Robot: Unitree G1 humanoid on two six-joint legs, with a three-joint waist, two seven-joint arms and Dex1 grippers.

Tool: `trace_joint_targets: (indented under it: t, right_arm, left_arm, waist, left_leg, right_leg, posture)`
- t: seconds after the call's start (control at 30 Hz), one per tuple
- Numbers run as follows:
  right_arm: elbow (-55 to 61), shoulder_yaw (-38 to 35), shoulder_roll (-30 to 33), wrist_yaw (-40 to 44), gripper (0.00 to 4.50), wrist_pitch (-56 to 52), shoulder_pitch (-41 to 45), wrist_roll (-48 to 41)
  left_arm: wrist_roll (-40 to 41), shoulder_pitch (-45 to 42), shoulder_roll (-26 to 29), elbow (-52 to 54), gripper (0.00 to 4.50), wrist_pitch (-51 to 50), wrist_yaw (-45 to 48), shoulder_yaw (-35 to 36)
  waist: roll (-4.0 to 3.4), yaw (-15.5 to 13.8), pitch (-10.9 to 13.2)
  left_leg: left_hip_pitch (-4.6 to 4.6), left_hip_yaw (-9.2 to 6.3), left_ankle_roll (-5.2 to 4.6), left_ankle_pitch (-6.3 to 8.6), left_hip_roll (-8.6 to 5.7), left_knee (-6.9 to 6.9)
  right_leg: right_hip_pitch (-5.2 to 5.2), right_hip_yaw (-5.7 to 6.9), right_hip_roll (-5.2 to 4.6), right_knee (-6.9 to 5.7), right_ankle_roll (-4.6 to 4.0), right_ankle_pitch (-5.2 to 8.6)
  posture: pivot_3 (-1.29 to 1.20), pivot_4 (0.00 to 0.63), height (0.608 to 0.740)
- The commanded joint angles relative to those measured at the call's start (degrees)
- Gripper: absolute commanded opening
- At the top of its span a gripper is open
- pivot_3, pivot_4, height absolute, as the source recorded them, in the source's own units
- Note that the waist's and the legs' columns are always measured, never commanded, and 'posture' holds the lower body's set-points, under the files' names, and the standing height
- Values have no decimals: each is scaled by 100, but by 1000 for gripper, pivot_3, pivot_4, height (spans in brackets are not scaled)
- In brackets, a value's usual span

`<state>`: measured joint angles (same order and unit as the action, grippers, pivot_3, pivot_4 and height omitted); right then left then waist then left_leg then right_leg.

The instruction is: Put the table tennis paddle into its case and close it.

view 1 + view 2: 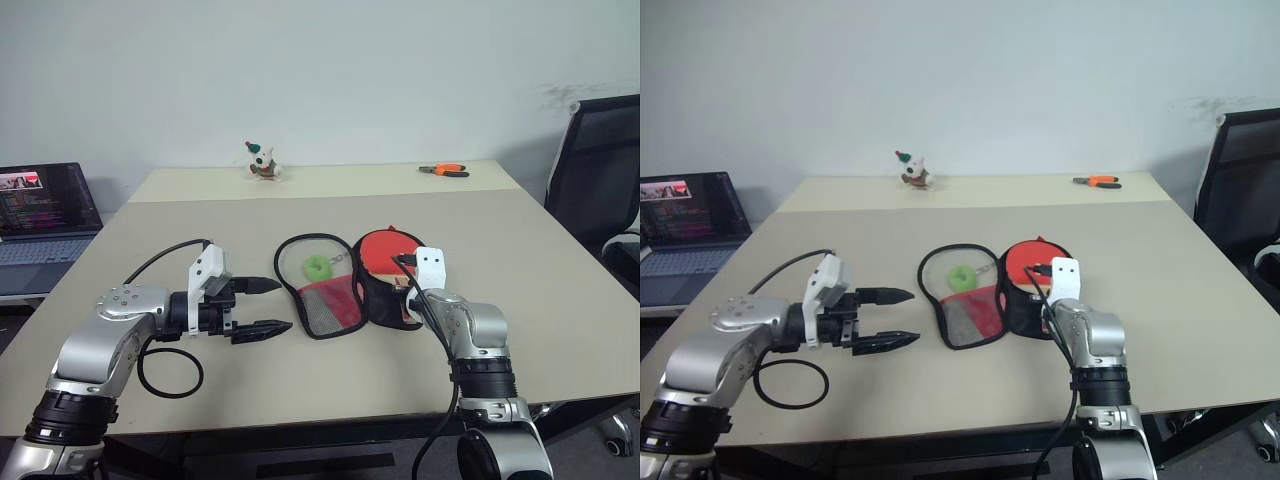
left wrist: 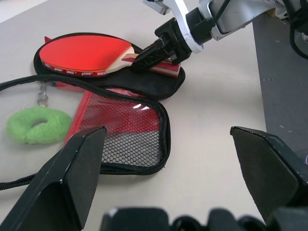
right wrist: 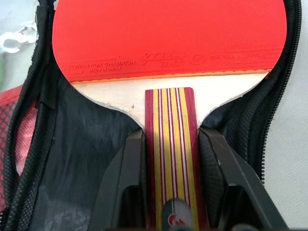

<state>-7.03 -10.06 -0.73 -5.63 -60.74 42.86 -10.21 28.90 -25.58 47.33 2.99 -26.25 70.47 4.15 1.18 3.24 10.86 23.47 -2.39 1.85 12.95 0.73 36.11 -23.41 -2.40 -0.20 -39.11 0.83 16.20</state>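
Round red rubber-faced paddle with striped wooden handle [image 3: 168,57] lies in right half of open black fabric zip case [image 2: 144,86], frame centre. Right gripper [image 3: 171,159] fingers straddle handle — grasping or loosening, cannot tell. Handle axis runs along fingers. Left gripper [image 1: 262,305] fingers spread, empty, lower left — farther.

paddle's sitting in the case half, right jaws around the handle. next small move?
Probably open the right gripper wider and back off: the table tennis paddle already lies in the right half of the case, its handle between the jaws. The mesh half lies open flat, still to fold over.
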Motion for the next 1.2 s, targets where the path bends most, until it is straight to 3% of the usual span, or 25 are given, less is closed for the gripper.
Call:
trace_joint_targets:
  t: [0.03, 0.2, 0.3, 0.4, 0.5, 0.6, 0.77, 0.97, 1.2]
  right_arm:
    - [431, 63, -61, -8, 2685, -2, -38, -32]
    - [1282, 434, 161, 294, 4436, -420, -193, -94]
    - [2188, 616, 716, 1058, 4474, -880, -329, -543]
    - [2954, 764, 1727, 2256, 4474, -931, -481, -1156]
    - [3092, 267, 2177, 2918, 4474, -1265, -473, -1875]
    - [3181, -71, 2628, 3521, 4500, -1402, -317, -2452]
    - [3240, -83, 3291, 4088, 4500, -1343, -281, -2951]
    - [3245, -21, 3561, 4189, 4500, -1225, -339, -3121]
    - [3257, 132, 3709, 4225, 4500, -1006, -508, -3084]
  left_arm:
    - [84, -86, 24, 255, 4500, -43, -53, 73]
    - [5, -111, -49, 232, 4500, -80, -264, 75]
    - [-218, -161, -117, 46, 4500, 4, -600, 83]
    - [-590, -248, -184, -339, 4500, 222, -961, 44]
    - [-851, -384, -262, -726, 4500, 392, -1142, -52]
    - [-1158, -647, -403, -1294, 3918, 533, -1340, -198]
    - [-1801, -1202, -710, -2538, 2060, 946, -1619, -577]
    - [-2304, -1770, -1100, -3757, 15, 1369, -1806, -884]
    - [-2697, -2612, -1748, -5478, 15, 2062, -2142, -976]
  waist:
    - [0, 0, 0]
    - [0, -1, 0]
    - [1, -5, 0]
    - [0, -27, 0]
    - [4, -39, -2]
    - [3, -38, -2]
    - [6, -49, -3]
    - [7, -62, -4]
    - [7, -125, -4]
  left_leg:
    - [0, 0, 0, 0, 0, 0]
    - [0, -10, 0, 0, -1, 2]
    - [0, -17, 0, 0, -2, 2]
    - [1, -21, 0, 0, -4, 3]
    - [0, -28, -1, 0, -4, 6]
    - [-4, -28, -1, 0, -2, 7]
    - [-4, -25, -1, 0, -6, 11]
    - [5, -20, -2, 0, -6, 17]
    - [32, -33, -3, 2, -9, 57]
  right_leg:
    - [0, 0, 0, 0, 0, 0]
    - [0, 0, 0, -1, 0, 0]
    - [0, 0, 0, -1, 1, 0]
    - [1, 4, 0, -1, 1, 0]
    - [8, 12, 0, 5, 2, 1]
    - [12, 11, 4, 0, 1, 0]
    - [14, 17, 3, -1, 1, 0]
    - [14, 17, 2, 1, 0, -1]
    - [13, 39, 2, -4, 2, -2]
  posture:
    - [0, 150, 740]
    - [0, 150, 740]
    - [0, 150, 740]
    - [0, 150, 740]
    - [0, 150, 740]
    - [0, 150, 740]
    - [0, 150, 740]
    - [0, 150, 740]
    - [0, 150, 740]
